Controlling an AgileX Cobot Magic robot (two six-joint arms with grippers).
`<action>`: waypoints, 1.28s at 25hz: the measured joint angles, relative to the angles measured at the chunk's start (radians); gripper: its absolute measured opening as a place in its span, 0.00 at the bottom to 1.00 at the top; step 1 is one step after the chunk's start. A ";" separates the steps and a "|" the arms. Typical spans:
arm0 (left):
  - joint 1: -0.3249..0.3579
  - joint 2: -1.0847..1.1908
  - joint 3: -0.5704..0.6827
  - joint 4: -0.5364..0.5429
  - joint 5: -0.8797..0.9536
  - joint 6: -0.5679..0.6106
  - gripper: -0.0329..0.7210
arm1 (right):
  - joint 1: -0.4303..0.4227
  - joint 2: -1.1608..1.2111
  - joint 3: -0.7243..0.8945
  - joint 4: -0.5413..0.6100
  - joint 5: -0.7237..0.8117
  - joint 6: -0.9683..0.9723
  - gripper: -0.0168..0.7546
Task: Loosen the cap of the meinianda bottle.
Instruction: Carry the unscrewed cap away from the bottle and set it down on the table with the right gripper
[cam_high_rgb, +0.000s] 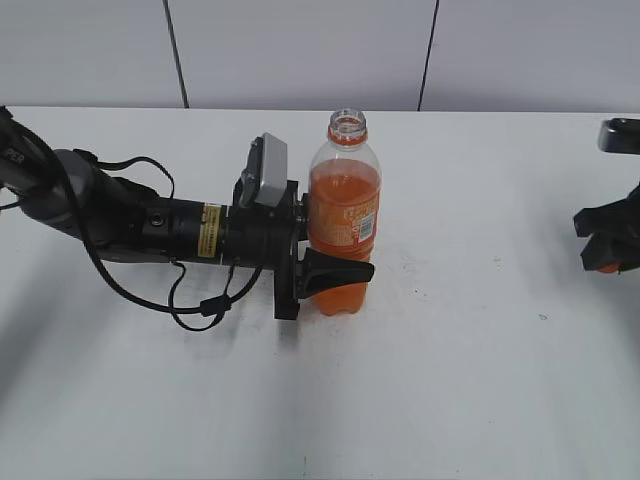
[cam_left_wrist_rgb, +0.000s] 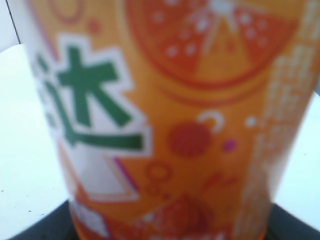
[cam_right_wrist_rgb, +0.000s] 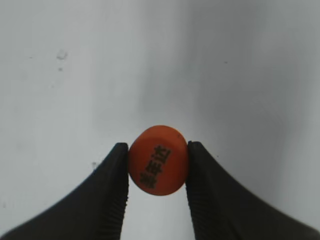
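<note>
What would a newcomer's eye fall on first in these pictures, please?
The meinianda bottle stands upright mid-table with its mouth open, clamped low on its body by the left gripper. At the table's right edge, the right gripper pinches the small orange cap above the white table, well away from the bottle.

work surface: a flat white table (cam_high_rgb: 470, 390) with a matte top, bearing small dark specks and faint scuff marks, one speck visible right of centre in the exterior view. standing directly on it, upright, is one tall clear plastic bottle of orange drink with an orange label (cam_high_rgb: 343, 225), positioned near the middle, toward the far edge. its mouth is uncovered. a grey panelled wall borders the far edge of the table.
</note>
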 joint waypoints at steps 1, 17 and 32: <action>0.000 0.000 0.000 0.000 0.000 0.000 0.56 | -0.003 0.000 0.021 0.000 -0.035 0.001 0.37; 0.000 0.000 0.000 -0.002 0.002 -0.001 0.56 | -0.004 0.121 0.049 0.021 -0.149 0.008 0.39; 0.000 0.000 0.000 -0.004 0.003 -0.001 0.56 | -0.004 0.109 0.047 0.046 -0.100 0.043 0.75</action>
